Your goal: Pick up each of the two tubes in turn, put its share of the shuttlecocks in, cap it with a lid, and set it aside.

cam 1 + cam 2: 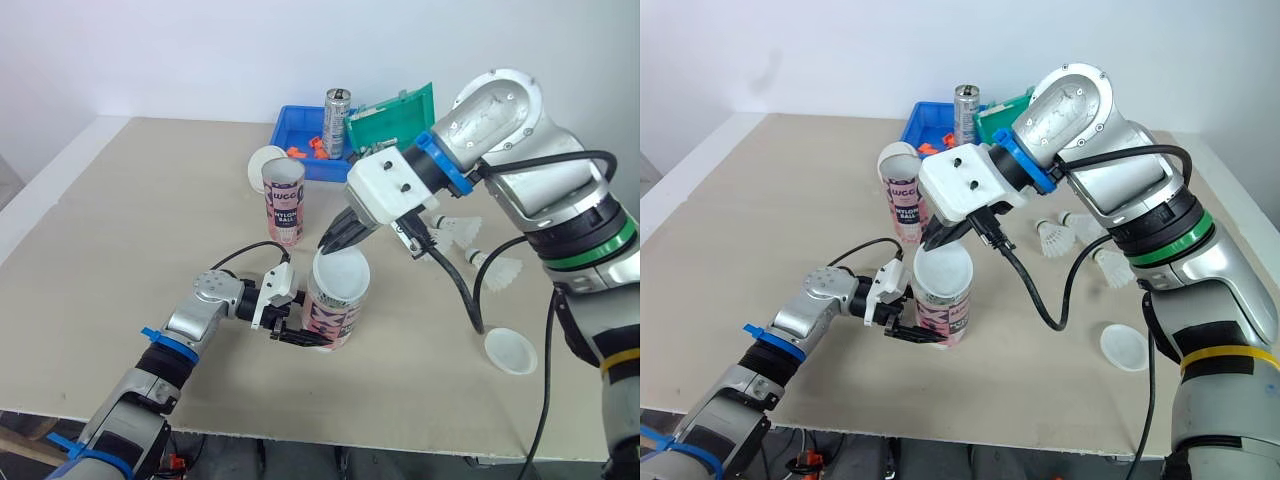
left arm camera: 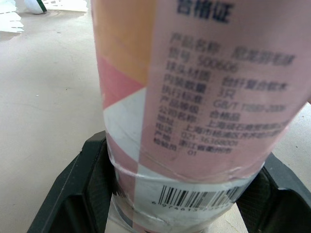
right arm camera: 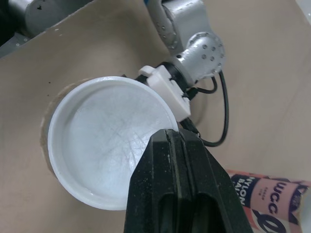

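Right wrist view: right gripper [image 3: 171,133] pinched the lid [image 3: 102,141] over the tube [image 1: 333,318] clamped in left gripper [image 1: 297,336]; capping probably needed a square downward press.

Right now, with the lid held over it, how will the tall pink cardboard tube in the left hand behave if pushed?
The tall pink cardboard tube is narrow for its height, so a push near the top would probably tip it. Being round, it would likely roll once down. The left hand grips it low, which should steady it somewhat.
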